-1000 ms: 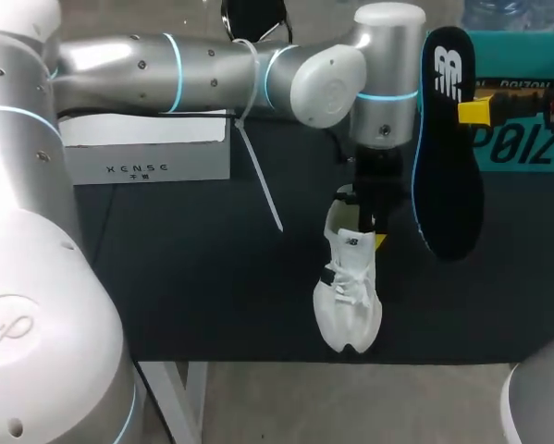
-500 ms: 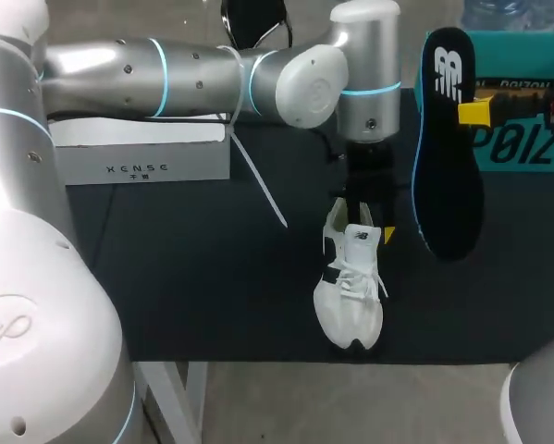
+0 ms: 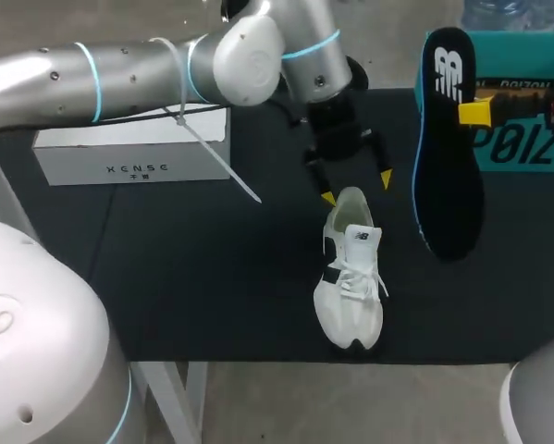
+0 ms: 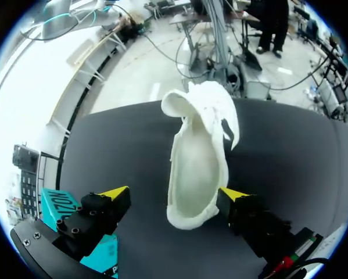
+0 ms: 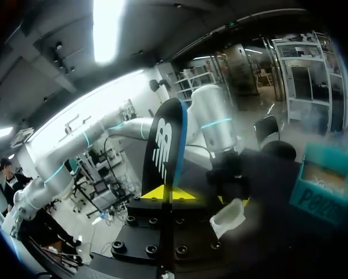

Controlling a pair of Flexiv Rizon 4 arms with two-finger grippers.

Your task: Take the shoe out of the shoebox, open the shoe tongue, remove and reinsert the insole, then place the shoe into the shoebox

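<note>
Our left end effector point(image 3: 356, 188) hangs released over the heel of the shoe point(image 3: 349, 277) near the counter's point(image 3: 193, 277) front edge; our right end effector point(image 5: 169, 193) grasps the insole point(image 3: 448, 148) upright. Next, we judge: steady the shoe, slide the insole in.

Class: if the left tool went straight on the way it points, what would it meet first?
Probably the shoe, its heel just ahead of the open left tool; depth is unclear.
</note>
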